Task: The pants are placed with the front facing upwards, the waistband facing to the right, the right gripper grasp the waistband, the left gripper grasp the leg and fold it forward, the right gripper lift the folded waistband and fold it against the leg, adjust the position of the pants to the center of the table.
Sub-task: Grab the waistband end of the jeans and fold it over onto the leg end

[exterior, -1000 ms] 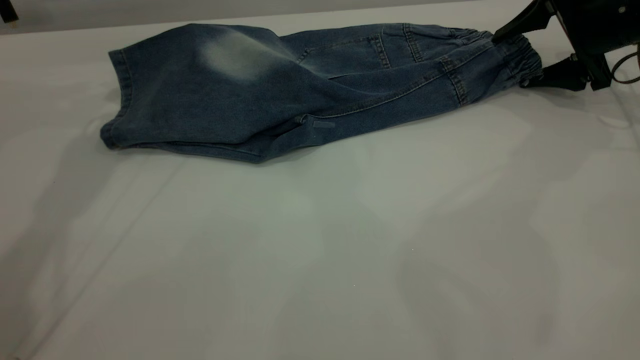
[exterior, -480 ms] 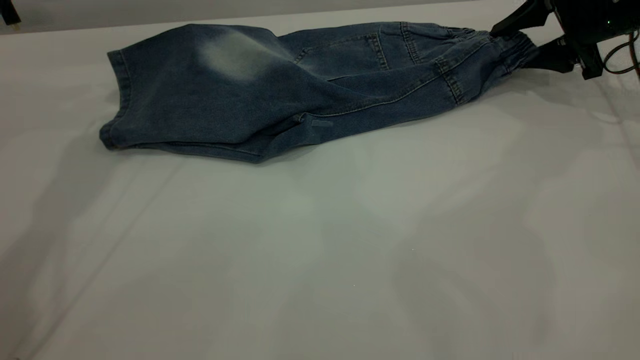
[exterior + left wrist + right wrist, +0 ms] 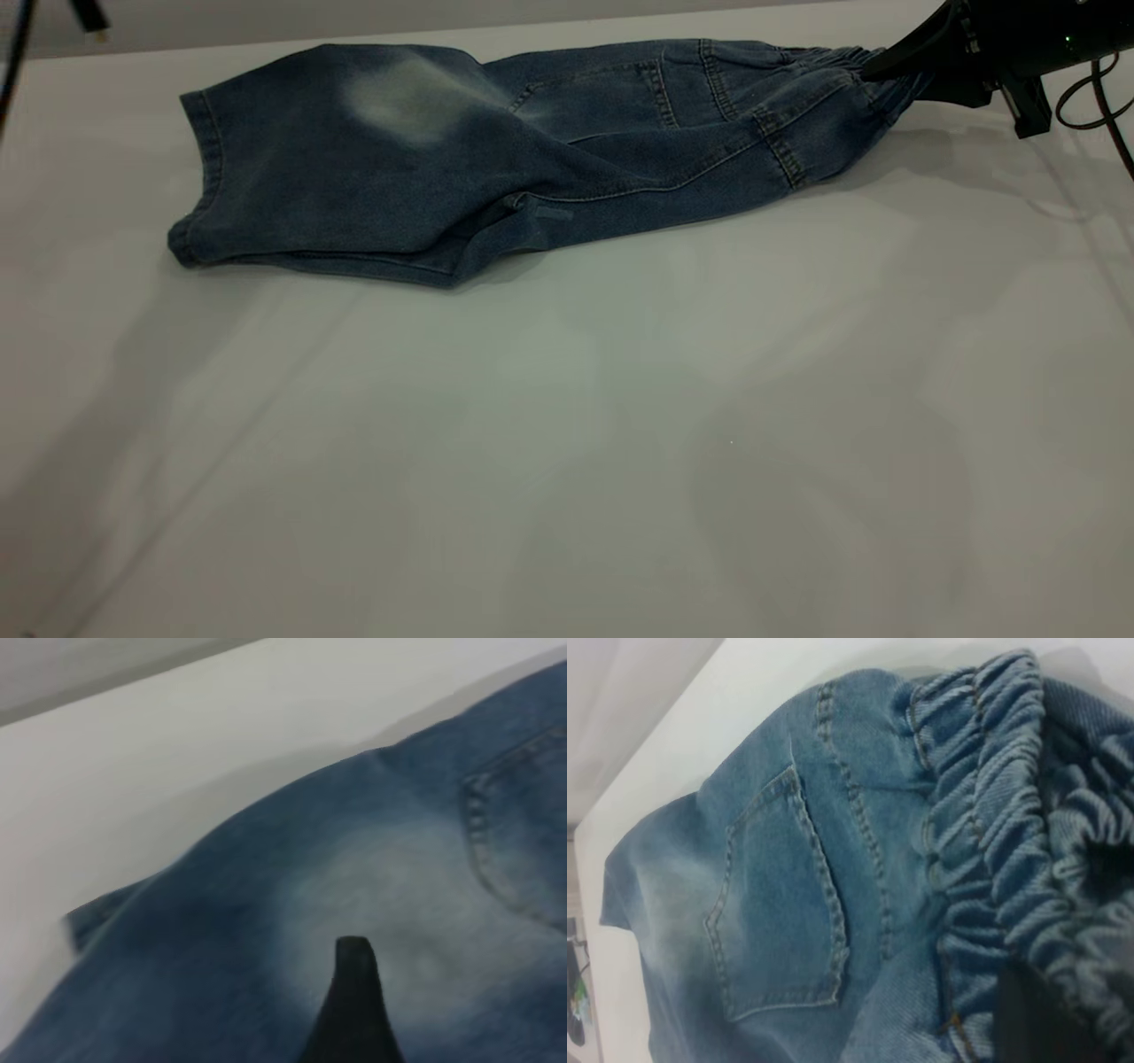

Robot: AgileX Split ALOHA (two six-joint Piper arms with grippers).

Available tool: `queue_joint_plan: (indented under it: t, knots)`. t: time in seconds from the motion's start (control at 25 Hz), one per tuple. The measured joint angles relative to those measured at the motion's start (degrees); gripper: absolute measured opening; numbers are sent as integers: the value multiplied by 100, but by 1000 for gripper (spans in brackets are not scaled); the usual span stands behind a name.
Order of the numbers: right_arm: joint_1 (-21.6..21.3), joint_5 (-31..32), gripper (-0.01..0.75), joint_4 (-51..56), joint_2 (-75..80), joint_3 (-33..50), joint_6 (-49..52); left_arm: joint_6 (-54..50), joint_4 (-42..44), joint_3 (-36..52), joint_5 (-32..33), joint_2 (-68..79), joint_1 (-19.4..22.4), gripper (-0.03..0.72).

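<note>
Right hand (image 3: 895,75) grips waistband (image 3: 855,60); pants (image 3: 496,159) folded lengthwise.

One pair of pants (image 3: 461,168) lies on one table (image 3: 567,443); one waistband (image 3: 992,833), one patch pocket (image 3: 775,904) and two grippers show.

pants (image 3: 496,168): blue denim, knee-length, folded lengthwise, lying along the far side of the table (image 3: 567,425), leg hem to the left
faded patch (image 3: 394,93): pale oval on the upper leg
back pocket (image 3: 780,904): facing up, tan stitching
waistband (image 3: 850,62): gathered elastic, at the right end, raised slightly off the table
</note>
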Motion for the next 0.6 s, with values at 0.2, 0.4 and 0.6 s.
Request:
queue_joint_plan:
  t: [0.2,0.4,0.6]
  knots:
    - [0,117,48,-12,-42,0,0,0,0,-808,479,599,-324,517]
    - [0,263,48,-12,-67,0,0,0,13,-1684,895,1268,-643,517]
    - [0,418,48,9,-73,0,0,0,121,-2433,1322,1916,-894,517]
